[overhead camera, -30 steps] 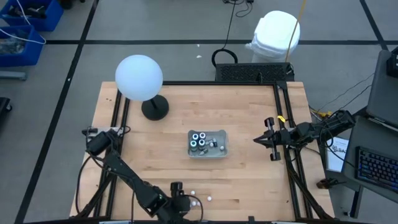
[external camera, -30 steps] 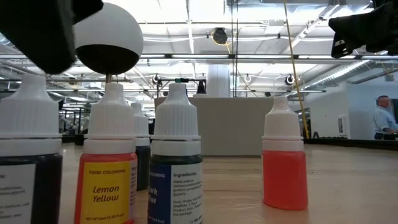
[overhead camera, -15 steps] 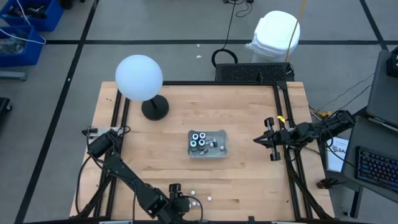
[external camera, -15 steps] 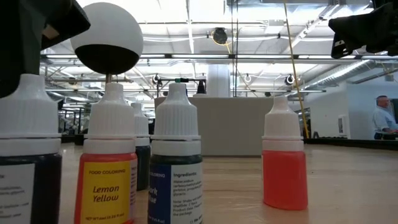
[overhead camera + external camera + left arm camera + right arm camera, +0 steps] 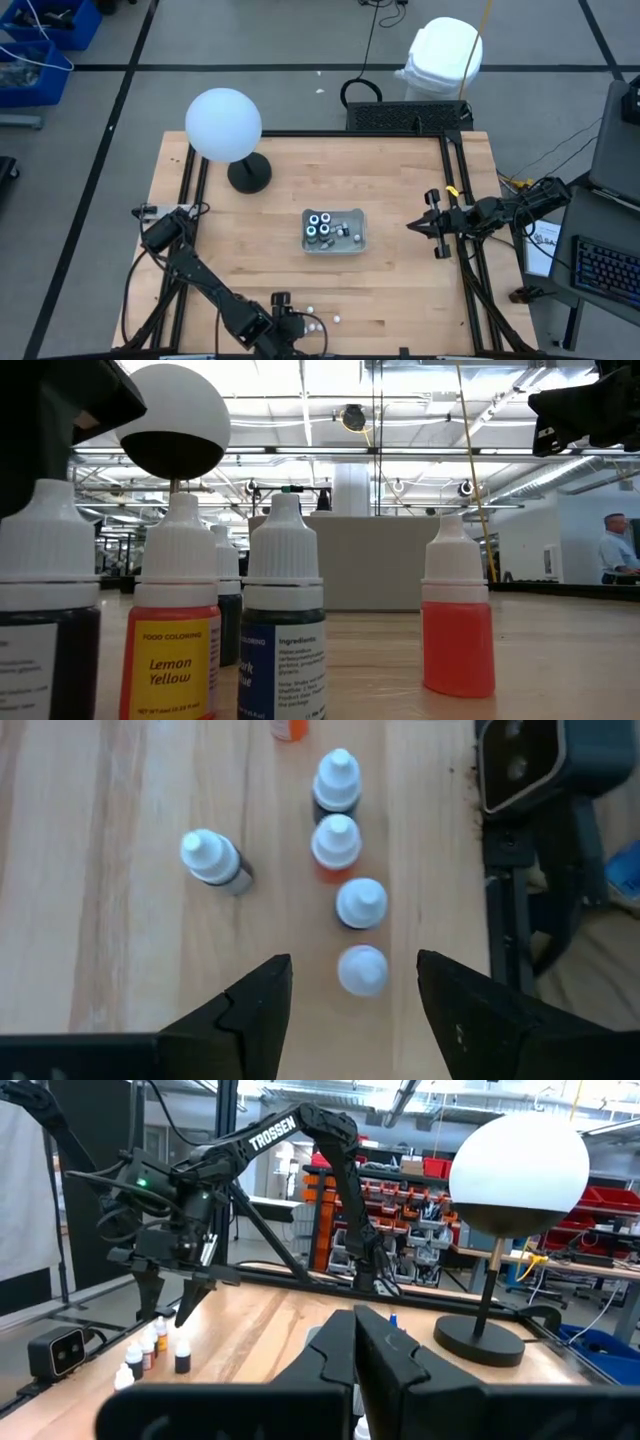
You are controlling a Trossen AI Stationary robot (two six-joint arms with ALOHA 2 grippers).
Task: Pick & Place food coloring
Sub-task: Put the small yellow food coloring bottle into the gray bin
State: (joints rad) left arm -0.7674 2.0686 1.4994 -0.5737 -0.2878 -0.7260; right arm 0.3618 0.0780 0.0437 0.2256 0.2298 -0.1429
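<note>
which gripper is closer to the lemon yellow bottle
Left. The left gripper hovers open right above the row holding the lemon yellow bottle; the right gripper waits, shut, far across the table near its right edge.

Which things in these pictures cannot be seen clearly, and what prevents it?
- High view: the bottles near the front edge are white specks; colours too small to tell.
- High view: the tray contents are too small to count.
- Low view: the leftmost bottle is cut by the picture's edge, label unreadable.
- Left wrist view: an orange bottle is cut by the top edge.
- Low view: the left gripper is a dark blur, cut off.
</note>
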